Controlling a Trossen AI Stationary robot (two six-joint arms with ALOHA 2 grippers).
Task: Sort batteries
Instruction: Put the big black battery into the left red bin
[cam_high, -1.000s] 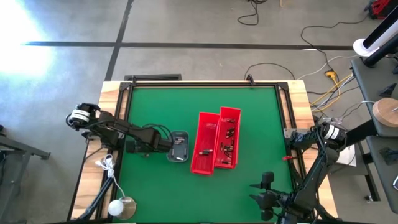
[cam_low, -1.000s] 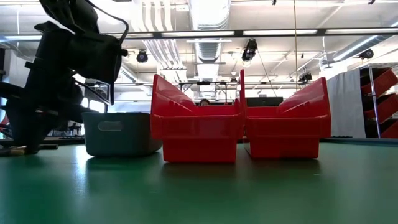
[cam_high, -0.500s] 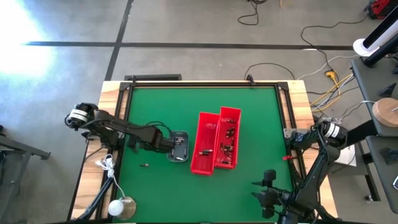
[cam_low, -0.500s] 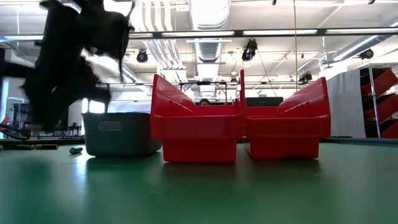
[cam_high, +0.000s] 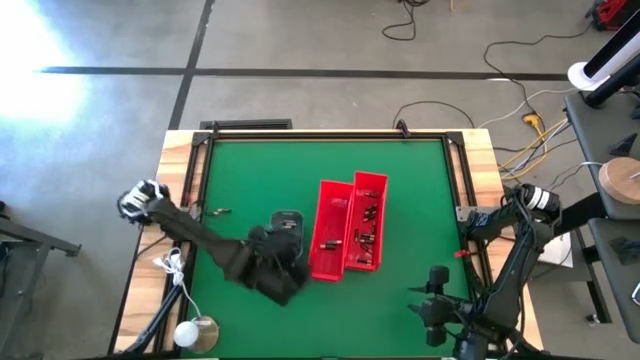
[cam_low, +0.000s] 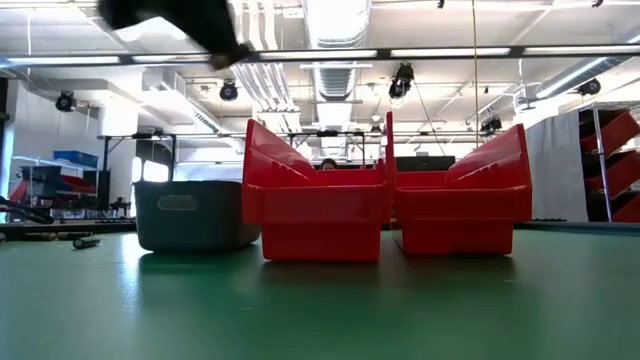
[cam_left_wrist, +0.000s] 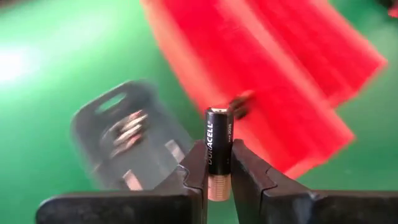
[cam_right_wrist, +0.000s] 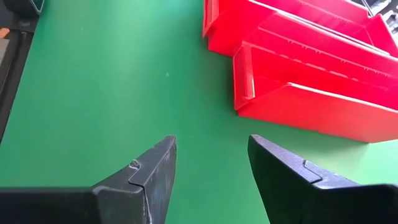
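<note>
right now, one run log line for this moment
left gripper: shut on black-and-copper cylindrical battery | near grey rectangular tray, red plastic bins | right gripper: open, waiting

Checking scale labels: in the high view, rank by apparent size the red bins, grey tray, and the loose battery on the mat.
1. Red bins: the two look about alike, so no ranking between them.
2. Grey tray, partly under the left arm.
3. Loose battery, a tiny sliver.

Right gripper (cam_right_wrist: 208, 165) hangs over green table mat (cam_right_wrist: 112, 81), two dark fingers (cam_right_wrist: 152, 171) parted with nothing between. Two long red plastic bins (cam_right_wrist: 298, 56) lie side by side beyond (contents hidden by walls).
</note>
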